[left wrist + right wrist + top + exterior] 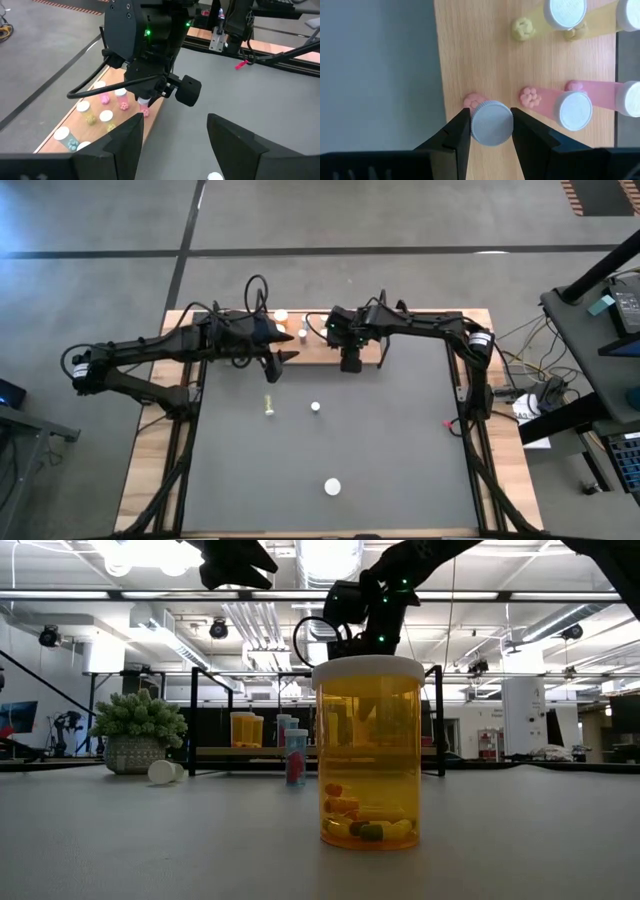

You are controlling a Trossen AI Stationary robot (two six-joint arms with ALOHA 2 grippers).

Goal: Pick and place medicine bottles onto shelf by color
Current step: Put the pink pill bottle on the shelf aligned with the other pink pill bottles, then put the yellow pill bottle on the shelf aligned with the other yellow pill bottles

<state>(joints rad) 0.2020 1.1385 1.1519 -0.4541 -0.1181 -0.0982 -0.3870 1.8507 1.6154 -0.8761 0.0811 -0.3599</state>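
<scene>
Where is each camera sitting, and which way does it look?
High view: above the table, looking straight down; both arms and the shelf show.
Low view: at table height, looking level past a big orange bottle; arms hang from above.
Left wrist view: on the left arm, its open end effector facing the right arm.
Right wrist view: looking down at the shelf, right end effector gripping a pink bottle.
Both wrist views share the pink bottles.

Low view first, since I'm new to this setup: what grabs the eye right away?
A big orange bottle with loose pills inside stands close to the low camera, filling the middle. On the shelf at the table's far edge, the right gripper closes around a pink bottle, beside other white-capped bottles. The left gripper hovers open nearby.
</scene>
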